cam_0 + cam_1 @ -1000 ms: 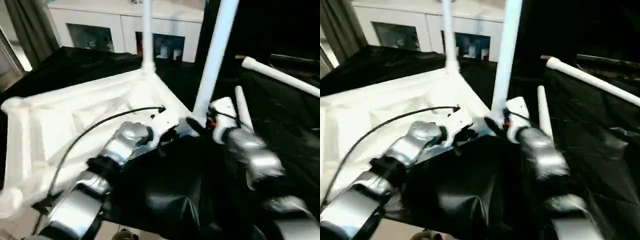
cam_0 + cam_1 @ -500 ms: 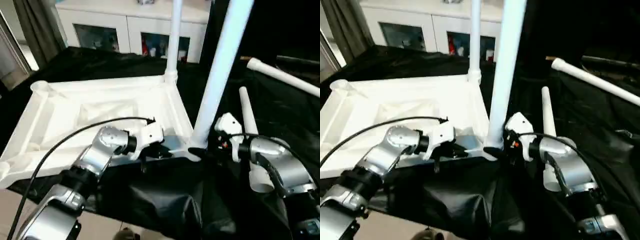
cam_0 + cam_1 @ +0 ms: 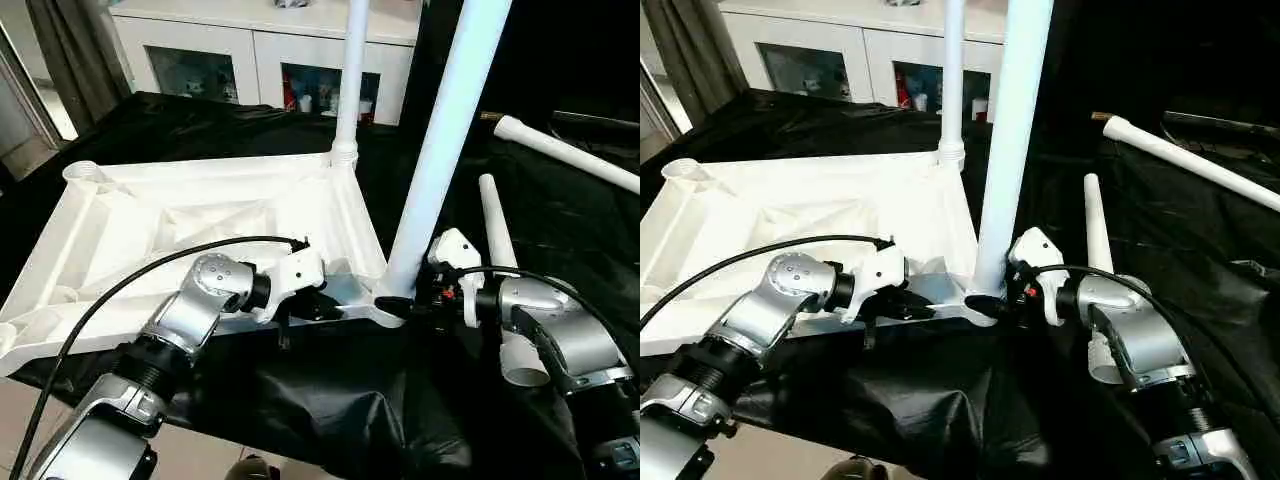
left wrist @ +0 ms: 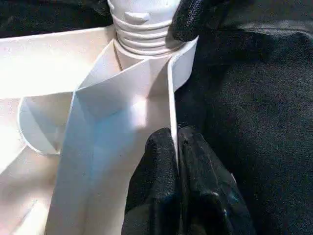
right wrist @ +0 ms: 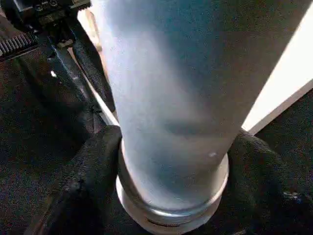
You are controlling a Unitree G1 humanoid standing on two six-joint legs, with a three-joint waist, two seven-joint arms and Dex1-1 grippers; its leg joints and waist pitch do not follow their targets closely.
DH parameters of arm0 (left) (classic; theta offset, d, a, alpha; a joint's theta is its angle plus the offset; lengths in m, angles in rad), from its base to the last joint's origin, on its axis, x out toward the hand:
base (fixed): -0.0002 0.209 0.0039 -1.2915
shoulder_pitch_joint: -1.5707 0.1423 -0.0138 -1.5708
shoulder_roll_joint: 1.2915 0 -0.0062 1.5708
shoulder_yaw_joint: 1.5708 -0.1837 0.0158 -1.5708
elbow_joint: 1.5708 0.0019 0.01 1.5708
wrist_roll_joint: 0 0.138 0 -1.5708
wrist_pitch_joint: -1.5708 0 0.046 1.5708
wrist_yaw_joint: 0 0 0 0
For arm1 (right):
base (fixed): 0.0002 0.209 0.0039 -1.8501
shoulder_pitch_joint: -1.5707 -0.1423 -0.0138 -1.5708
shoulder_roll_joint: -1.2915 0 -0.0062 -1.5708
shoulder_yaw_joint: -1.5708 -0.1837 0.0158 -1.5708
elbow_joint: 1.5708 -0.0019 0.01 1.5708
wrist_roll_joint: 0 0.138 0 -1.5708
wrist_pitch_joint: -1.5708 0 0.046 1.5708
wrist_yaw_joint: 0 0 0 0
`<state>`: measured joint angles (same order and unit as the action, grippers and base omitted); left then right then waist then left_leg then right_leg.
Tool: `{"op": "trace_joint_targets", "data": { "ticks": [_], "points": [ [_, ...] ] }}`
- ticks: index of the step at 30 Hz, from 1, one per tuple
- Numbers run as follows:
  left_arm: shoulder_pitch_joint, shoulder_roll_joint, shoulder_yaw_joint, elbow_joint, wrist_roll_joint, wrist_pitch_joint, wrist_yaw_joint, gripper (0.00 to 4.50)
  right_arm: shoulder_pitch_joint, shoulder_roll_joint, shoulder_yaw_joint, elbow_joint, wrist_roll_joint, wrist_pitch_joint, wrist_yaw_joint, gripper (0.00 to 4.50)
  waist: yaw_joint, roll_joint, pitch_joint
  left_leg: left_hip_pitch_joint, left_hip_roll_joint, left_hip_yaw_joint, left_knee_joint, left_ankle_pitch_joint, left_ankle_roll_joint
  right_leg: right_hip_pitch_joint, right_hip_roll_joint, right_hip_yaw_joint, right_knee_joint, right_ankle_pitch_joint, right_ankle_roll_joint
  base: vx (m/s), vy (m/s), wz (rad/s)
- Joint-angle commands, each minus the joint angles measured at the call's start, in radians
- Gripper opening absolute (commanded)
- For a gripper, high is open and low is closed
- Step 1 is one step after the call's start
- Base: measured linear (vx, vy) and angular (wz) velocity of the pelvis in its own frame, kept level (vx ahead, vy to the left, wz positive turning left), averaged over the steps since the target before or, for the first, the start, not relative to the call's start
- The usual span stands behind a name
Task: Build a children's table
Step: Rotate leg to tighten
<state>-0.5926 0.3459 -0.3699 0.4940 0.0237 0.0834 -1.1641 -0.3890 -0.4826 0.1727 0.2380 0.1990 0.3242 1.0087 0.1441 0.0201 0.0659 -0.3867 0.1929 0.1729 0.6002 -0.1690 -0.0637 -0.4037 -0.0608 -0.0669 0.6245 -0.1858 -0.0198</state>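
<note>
Children's table tabletop (image 3: 150, 215) lies upside down in front of you on the black cloth (image 3: 330, 400), ribbed underside up, with its near long edge towards your arms. You have two legs standing upright in the corner sockets on your right-hand side: the far leg (image 3: 349, 80) in the far corner and the near leg (image 3: 440, 150) in the near corner. Your left tool (image 4: 177, 161) is pinched shut on the thin wall of the tabletop's near edge, just beside that near corner socket; in the left wrist view you can see one black finger on each side of the white wall. Your right tool (image 3: 408, 303) sits at the base of the near leg, and in the right wrist view its fingers (image 5: 93, 186) stand on either side of the leg's ribbed foot, cupping it closely; you cannot tell whether they press on it. Two more legs lie loose on the cloth to your right: one loose leg (image 3: 498, 235) just beside your right forearm, the other loose leg (image 3: 565, 153) further off, slanting away. A white cabinet (image 3: 250, 60) with glass doors stands behind the work.
</note>
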Motion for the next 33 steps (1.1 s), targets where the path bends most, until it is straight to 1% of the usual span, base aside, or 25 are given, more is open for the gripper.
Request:
{"op": "trace_joint_targets", "data": {
  "ticks": [1, 5, 7, 8, 10, 11, 12, 13, 14, 15, 16, 17, 18, 19, 20, 22, 23, 24, 25, 26, 27, 29, 31, 32, 33],
  "points": [
    [-0.016, 0.003, 0.019, -0.063, -0.028, -0.01, -0.011, 0.0, 0.001, 0.001, 0.01, -0.021, 0.007, 0.012, 0.007, 2.83, -0.001, -0.005, -0.079, 0.018, 0.041, -0.013, -0.066, -0.188, 0.038, 0.051, -0.087, 0.05, -0.081, -0.207, -0.193, 0.0, 0.0, 0.0],
    [-0.015, 0.004, 0.02, -0.065, -0.029, -0.007, -0.01, 0.0, 0.004, 0.008, 0.008, -0.021, 0.009, 0.016, 0.007, 2.75, -0.001, -0.006, -0.08, 0.018, 0.041, -0.013, -0.066, -0.185, 0.038, 0.051, -0.087, 0.05, -0.079, -0.2, -0.195, 0.0, 0.0, 0.0],
    [-0.027, -0.012, 0.031, -0.042, -0.016, 0.011, 0.038, 0.0, 0.004, 0.039, -0.003, 0.005, -0.007, 0.016, -0.055, 2.73, -0.004, -0.006, -0.08, 0.016, 0.041, -0.013, -0.065, -0.176, 0.036, 0.051, -0.086, 0.05, -0.077, -0.186, -0.199, 0.0, 0.0, 0.0],
    [-0.033, -0.019, 0.035, -0.031, -0.009, 0.019, 0.06, 0.0, 0.002, 0.051, -0.006, 0.017, -0.015, 0.015, -0.081, 2.73, -0.005, -0.006, -0.079, 0.018, 0.041, -0.013, -0.066, -0.182, 0.033, 0.049, -0.086, 0.049, -0.078, -0.195, -0.201, 0.0, 0.0, 0.0],
    [-0.08, -0.063, 0.059, 0.064, 0.024, 0.032, 0.191, 0.0, -0.028, 0.12, -0.028, 0.122, -0.073, 0.018, -0.266, 2.73, -0.009, -0.008, -0.078, 0.018, 0.035, -0.012, -0.065, -0.189, 0.021, 0.049, -0.086, 0.049, -0.082, -0.22, -0.195, 0.0, 0.0, 0.0],
    [-0.104, -0.083, 0.066, 0.111, 0.04, 0.037, 0.251, 0.0, -0.046, 0.159, -0.049, 0.172, -0.083, 0.021, -0.354, 2.72, -0.01, -0.007, -0.077, 0.019, 0.035, -0.012, -0.066, -0.192, 0.014, 0.048, -0.086, 0.048, -0.084, -0.239, -0.191, 0.0, 0.0, 0.0],
    [-0.13, -0.105, 0.073, 0.159, 0.054, 0.049, 0.313, 0.0, -0.069, 0.208, -0.087, 0.23, -0.081, 0.029, -0.462, 2.72, -0.017, -0.006, -0.077, 0.023, 0.032, -0.014, -0.068, -0.215, -0.007, 0.046, -0.087, 0.047, -0.09, -0.298, -0.176, 0.0, 0.0, 0.0],
    [-0.155, -0.127, 0.078, 0.202, 0.065, 0.068, 0.371, 0.0, -0.094, 0.256, -0.133, 0.286, -0.066, 0.034, -0.569, 2.72, -0.018, -0.004, -0.076, 0.024, 0.032, -0.015, -0.069, -0.224, -0.014, 0.045, -0.089, 0.047, -0.091, -0.315, -0.172, 0.0, 0.0, 0.0],
    [-0.18, -0.151, 0.083, 0.246, 0.078, 0.086, 0.44, 0.0, -0.117, 0.298, -0.17, 0.338, -0.053, 0.034, -0.663, 2.72, -0.023, -0.001, -0.077, 0.027, 0.032, -0.014, -0.069, -0.228, -0.019, 0.04, -0.09, 0.05, -0.094, -0.318, -0.17, 0.0, 0.0, 0.0],
    [-0.221, -0.198, 0.09, 0.313, 0.086, 0.116, 0.533, 0.0, -0.155, 0.36, -0.201, 0.419, -0.049, 0.009, -0.793, 2.72, -0.026, 0.0, -0.078, 0.028, 0.034, -0.017, -0.07, -0.231, -0.028, 0.04, -0.091, 0.05, -0.092, -0.31, -0.174, 0.0, 0.0, 0.0],
    [-0.23, -0.21, 0.09, 0.328, 0.087, 0.122, 0.55, 0.0, -0.164, 0.374, -0.201, 0.438, -0.052, -0.001, -0.82, 2.72, -0.031, -0.003, -0.081, 0.025, 0.032, -0.018, -0.071, -0.221, -0.038, 0.045, -0.089, 0.048, -0.089, -0.285, -0.176, 0.0, 0.0, 0.0],
    [-0.237, -0.219, 0.084, 0.339, 0.093, 0.12, 0.562, 0.0, -0.174, 0.387, -0.199, 0.453, -0.055, -0.011, -0.837, 2.72, -0.031, -0.003, -0.081, 0.026, 0.032, -0.018, -0.071, -0.216, -0.034, 0.046, -0.089, 0.048, -0.089, -0.268, -0.178, 0.0, 0.0, 0.0],
    [-0.252, -0.243, 0.067, 0.364, 0.107, 0.113, 0.586, 0.0, -0.196, 0.418, -0.191, 0.485, -0.063, -0.037, -0.869, 2.72, -0.03, 0.0, -0.081, 0.021, 0.032, -0.016, -0.069, -0.207, -0.016, 0.048, -0.091, 0.05, -0.087, -0.222, -0.185, 0.0, 0.0, 0.0],
    [-0.255, -0.248, 0.064, 0.369, 0.109, 0.111, 0.589, 0.0, -0.201, 0.424, -0.187, 0.49, -0.065, -0.043, -0.873, 2.72, -0.031, 0.0, -0.081, 0.022, 0.032, -0.015, -0.07, -0.211, -0.013, 0.048, -0.089, 0.049, -0.088, -0.218, -0.186, 0.0, 0.0, 0.0],
    [-0.26, -0.259, 0.06, 0.381, 0.112, 0.105, 0.591, 0.0, -0.21, 0.435, -0.184, 0.5, -0.073, -0.055, -0.883, 2.72, -0.03, -0.004, -0.083, 0.02, 0.03, -0.014, -0.068, -0.196, -0.005, 0.052, -0.088, 0.049, -0.085, -0.194, -0.186, 0.0, 0.0, 0.0],
    [-0.274, -0.284, 0.056, 0.405, 0.118, 0.083, 0.598, 0.0, -0.23, 0.461, -0.182, 0.516, -0.086, -0.076, -0.897, 2.72, -0.027, -0.004, -0.083, 0.018, 0.03, -0.014, -0.068, -0.177, 0.006, 0.054, -0.088, 0.05, -0.083, -0.168, -0.188, 0.0, 0.0, 0.0],
    [-0.276, -0.286, 0.055, 0.408, 0.119, 0.08, 0.597, 0.0, -0.232, 0.463, -0.181, 0.517, -0.087, -0.079, -0.897, 3.07, -0.027, -0.004, -0.082, 0.017, 0.03, -0.013, -0.068, -0.176, 0.008, 0.054, -0.088, 0.05, -0.084, -0.167, -0.187, 0.0, 0.0, 0.0],
    [-0.289, -0.303, 0.052, 0.433, 0.125, 0.064, 0.596, 0.0, -0.249, 0.481, -0.182, 0.534, -0.098, -0.099, -0.897, 3.42, -0.028, -0.005, -0.08, 0.019, 0.03, -0.012, -0.068, -0.192, 0.013, 0.053, -0.088, 0.049, -0.089, -0.189, -0.188, 0.0, 0.0, 0.0],
    [-0.296, -0.311, 0.049, 0.448, 0.127, 0.047, 0.592, 0.0, -0.262, 0.491, -0.186, 0.543, -0.103, -0.116, -0.899, 3.42, -0.027, -0.004, -0.08, 0.019, 0.029, -0.014, -0.069, -0.196, 0.009, 0.054, -0.09, 0.048, -0.088, -0.2, -0.186, 0.0, 0.0, 0.0],
    [-0.3, -0.314, 0.048, 0.457, 0.126, 0.041, 0.594, 0.0, -0.269, 0.493, -0.186, 0.556, -0.101, -0.127, -0.907, 3.48, -0.03, -0.003, -0.079, 0.021, 0.031, -0.015, -0.072, -0.214, 0.007, 0.053, -0.09, 0.048, -0.09, -0.225, -0.182, 0.0, 0.0, 0.0],
    [-0.298, -0.311, 0.042, 0.454, 0.128, 0.03, 0.587, 0.0, -0.274, 0.489, -0.183, 0.56, -0.101, -0.14, -0.902, 3.77, -0.031, -0.002, -0.077, 0.022, 0.032, -0.016, -0.074, -0.236, 0.004, 0.052, -0.091, 0.048, -0.095, -0.259, -0.175, 0.0, 0.0, 0.0],
    [-0.292, -0.305, 0.037, 0.447, 0.125, 0.019, 0.568, 0.0, -0.279, 0.476, -0.175, 0.561, -0.103, -0.169, -0.885, 3.85, -0.031, -0.004, -0.077, 0.023, 0.032, -0.017, -0.074, -0.242, 0.003, 0.052, -0.092, 0.048, -0.095, -0.273, -0.171, 0.0, 0.0, 0.0],
    [-0.284, -0.297, 0.031, 0.441, 0.125, -0.01, 0.543, 0.0, -0.279, 0.46, -0.168, 0.549, -0.11, -0.198, -0.848, 3.96, -0.031, -0.003, -0.079, 0.02, 0.033, -0.016, -0.073, -0.239, 0.008, 0.052, -0.092, 0.048, -0.095, -0.268, -0.172, 0.0, 0.0, 0.0],
    [-0.28, -0.293, 0.031, 0.438, 0.124, -0.013, 0.532, 0.0, -0.277, 0.454, -0.166, 0.539, -0.109, -0.199, -0.826, 4.08, -0.031, -0.003, -0.08, 0.017, 0.033, -0.016, -0.073, -0.226, 0.011, 0.054, -0.091, 0.049, -0.092, -0.249, -0.174, 0.0, 0.0, 0.0],
    [-0.271, -0.28, 0.028, 0.432, 0.126, -0.021, 0.506, 0.0, -0.261, 0.427, -0.151, 0.502, -0.109, -0.199, -0.758, 4.08, -0.03, -0.002, -0.08, 0.017, 0.033, -0.016, -0.072, -0.22, 0.013, 0.053, -0.091, 0.049, -0.092, -0.237, -0.177, 0.0, 0.0, 0.0]
  ]
}}
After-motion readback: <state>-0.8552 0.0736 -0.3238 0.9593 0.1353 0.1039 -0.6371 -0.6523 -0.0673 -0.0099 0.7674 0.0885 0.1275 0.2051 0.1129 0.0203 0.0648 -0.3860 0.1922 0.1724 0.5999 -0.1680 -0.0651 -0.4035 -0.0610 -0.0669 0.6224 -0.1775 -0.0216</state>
